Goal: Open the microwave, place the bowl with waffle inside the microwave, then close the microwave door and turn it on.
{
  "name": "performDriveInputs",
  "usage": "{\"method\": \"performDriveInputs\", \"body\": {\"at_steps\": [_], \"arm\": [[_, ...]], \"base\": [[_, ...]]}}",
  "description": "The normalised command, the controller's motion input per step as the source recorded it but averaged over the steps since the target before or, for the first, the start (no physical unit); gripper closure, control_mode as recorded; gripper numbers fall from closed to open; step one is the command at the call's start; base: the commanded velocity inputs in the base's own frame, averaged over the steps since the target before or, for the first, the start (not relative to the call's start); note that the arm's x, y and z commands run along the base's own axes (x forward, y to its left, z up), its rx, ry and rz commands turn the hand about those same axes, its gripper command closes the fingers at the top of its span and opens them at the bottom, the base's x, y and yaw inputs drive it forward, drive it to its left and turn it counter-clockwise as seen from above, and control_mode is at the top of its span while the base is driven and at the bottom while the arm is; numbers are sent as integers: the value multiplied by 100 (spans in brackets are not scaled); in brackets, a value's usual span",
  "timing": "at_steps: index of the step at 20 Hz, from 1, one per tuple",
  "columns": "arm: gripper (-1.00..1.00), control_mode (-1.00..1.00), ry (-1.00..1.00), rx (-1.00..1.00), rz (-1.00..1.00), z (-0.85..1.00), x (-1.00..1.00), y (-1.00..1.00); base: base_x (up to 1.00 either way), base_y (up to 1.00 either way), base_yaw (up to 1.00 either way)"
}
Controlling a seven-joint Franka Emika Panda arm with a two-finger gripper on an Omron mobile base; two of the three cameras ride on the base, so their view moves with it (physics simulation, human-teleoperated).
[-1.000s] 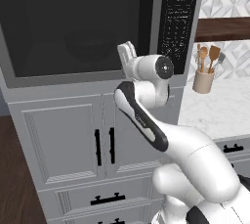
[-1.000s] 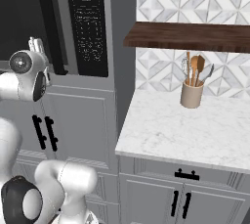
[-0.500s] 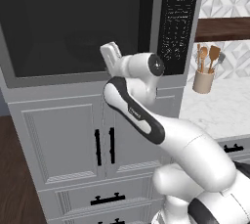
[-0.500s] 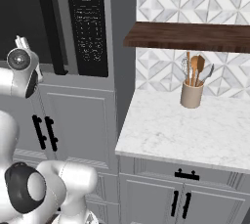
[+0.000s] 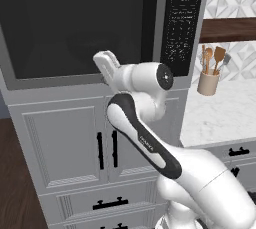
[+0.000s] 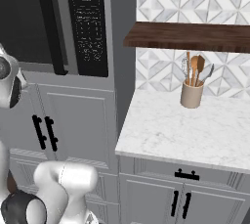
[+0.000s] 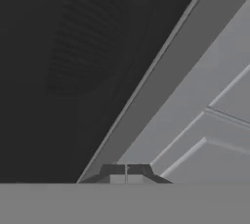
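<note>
Pinched together and empty, the white two-finger gripper (image 7: 126, 174) points at the lower frame of the wide grey-framed microwave door (image 5: 75, 33), which is shut. One large silver-grey built-in microwave (image 6: 58, 17) sits above two grey panelled cabinet doors (image 5: 65, 143). Its door looks stiff and fairly heavy on its hinge; the single long vertical black bar handle (image 6: 49, 22), beside the one black keypad panel (image 5: 181, 23), is probably the best place to hold.
</note>
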Motion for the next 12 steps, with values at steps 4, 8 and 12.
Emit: {"method": "performDriveInputs", "body": {"at_steps": [4,8,12], "arm": [[100,-100,-26,1,2,1,-100,-39],[100,-100,-6,13,-9,0,-100,-95],[100,-100,0,23,-23,0,-94,-100]], "base": [[0,0,0],[0,0,0],[0,0,0]]}}
